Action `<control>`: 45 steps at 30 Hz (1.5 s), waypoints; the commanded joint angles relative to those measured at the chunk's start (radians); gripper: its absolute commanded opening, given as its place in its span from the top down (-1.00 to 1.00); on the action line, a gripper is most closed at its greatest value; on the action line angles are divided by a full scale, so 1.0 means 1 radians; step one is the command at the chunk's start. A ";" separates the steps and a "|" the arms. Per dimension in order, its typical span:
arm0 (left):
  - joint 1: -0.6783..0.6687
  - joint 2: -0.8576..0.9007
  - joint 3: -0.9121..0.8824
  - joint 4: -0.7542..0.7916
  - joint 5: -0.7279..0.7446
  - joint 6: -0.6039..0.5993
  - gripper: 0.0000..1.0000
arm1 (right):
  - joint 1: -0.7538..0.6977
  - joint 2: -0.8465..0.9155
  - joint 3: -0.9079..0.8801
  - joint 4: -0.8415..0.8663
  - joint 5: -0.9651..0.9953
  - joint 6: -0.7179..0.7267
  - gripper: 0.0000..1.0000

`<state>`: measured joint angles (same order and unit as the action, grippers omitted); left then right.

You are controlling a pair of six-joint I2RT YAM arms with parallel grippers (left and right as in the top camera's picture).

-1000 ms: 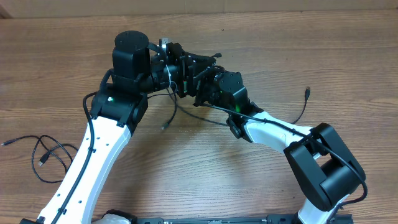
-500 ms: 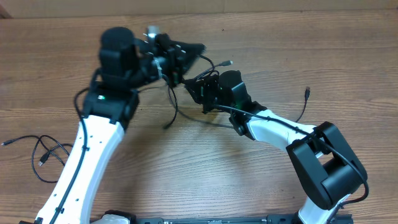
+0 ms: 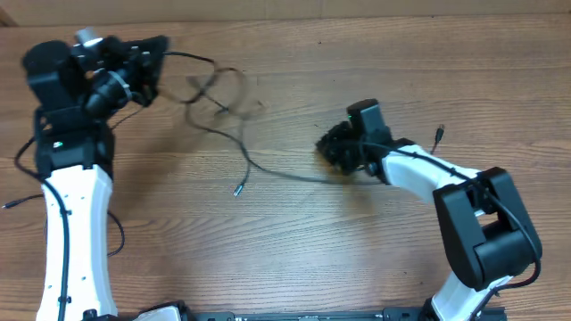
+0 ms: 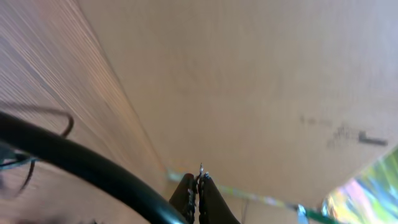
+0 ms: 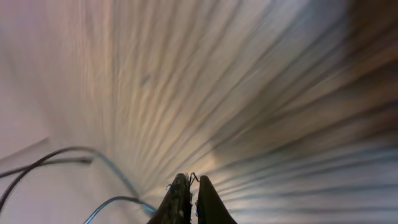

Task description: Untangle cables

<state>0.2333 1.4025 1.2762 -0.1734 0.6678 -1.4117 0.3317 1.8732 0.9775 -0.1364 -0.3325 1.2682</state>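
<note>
I have the left claw [image 3: 159,49] way up in the far left corner of the desk [image 3: 268,259]. In its own camera its two fingers [image 4: 185,198] are pressed tight together at the tips. From above, one thin black cord comes straight out of that claw, so I think it is pinching the cord.

The cables [image 3: 245,159] lie in the middle of the desk, between my two arms. From the left claw the cord runs to the right into a loose loop [image 3: 214,89]. The loop is blurry, and I cannot count how many strands cross there. From the loop a strand goes down and ends in a small plug [image 3: 237,189] lying on the wood. Another strand runs low and to the right, up to the right claw [image 3: 332,153].

The right claw sits low over the desk, right of the middle. In its camera the fingers [image 5: 177,200] are close together with only a thin slit between them. Thin cords curve in from the left, and one runs in just beside a finger. I cannot tell if a cord is caught in the slit.

One more thin cord [image 3: 434,153] shows beside the right arm [image 3: 419,174], with its plug end pointing up the desk. A bit of another cord [image 3: 18,202] peeks out at the left edge, next to the left arm [image 3: 76,214].

A thick black wire [image 4: 74,163] crosses the left camera view.
</note>
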 commanded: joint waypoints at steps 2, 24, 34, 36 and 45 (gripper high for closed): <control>0.010 -0.023 0.017 -0.011 -0.069 0.161 0.92 | -0.069 0.001 0.005 -0.083 0.010 -0.105 0.92; -0.090 -0.023 0.017 -0.105 -0.016 0.178 0.92 | 0.127 0.001 0.005 0.504 -0.418 0.163 -0.18; -0.105 -0.023 0.017 -0.187 0.123 0.177 0.92 | 0.240 0.001 0.005 0.566 -0.072 0.413 -0.20; -0.123 -0.023 0.017 -0.198 0.135 0.176 0.92 | 0.243 0.001 0.005 0.602 -0.061 0.416 -0.19; -0.237 -0.023 0.017 -0.222 0.131 0.116 0.92 | 0.251 0.001 0.005 0.625 -0.045 0.543 -0.04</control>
<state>0.0235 1.4025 1.2762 -0.3973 0.7788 -1.2621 0.5713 1.8751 0.9760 0.4850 -0.4004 1.7363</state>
